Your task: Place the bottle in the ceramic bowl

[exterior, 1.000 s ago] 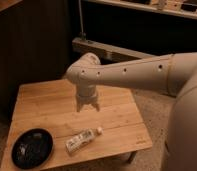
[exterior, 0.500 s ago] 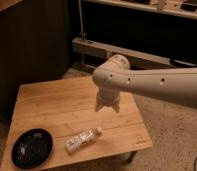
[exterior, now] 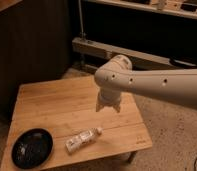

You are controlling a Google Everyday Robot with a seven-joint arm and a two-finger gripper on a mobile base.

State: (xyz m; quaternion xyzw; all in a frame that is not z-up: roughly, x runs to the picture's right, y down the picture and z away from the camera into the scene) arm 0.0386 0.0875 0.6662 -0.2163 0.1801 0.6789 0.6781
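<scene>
- gripper point(exterior: 108, 107) hangs over the tabletop point(exterior: 52, 102), right of centre, pointing down; wide or narrow: cannot tell.
- bottle point(exterior: 83, 139) lies on its side nearer the front edge, apart from gripper.
- ceramic bowl point(exterior: 32, 148) at front-left corner, just beside bottle.

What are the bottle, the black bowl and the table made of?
The bottle looks like clear plastic: see-through body, white cap. The bowl looks like glazed ceramic, black and shiny, though glossy plastic could look alike. The table looks like pale wood with plank lines, matte. The robot's hand hangs over the table, apart from the bottle.
</scene>
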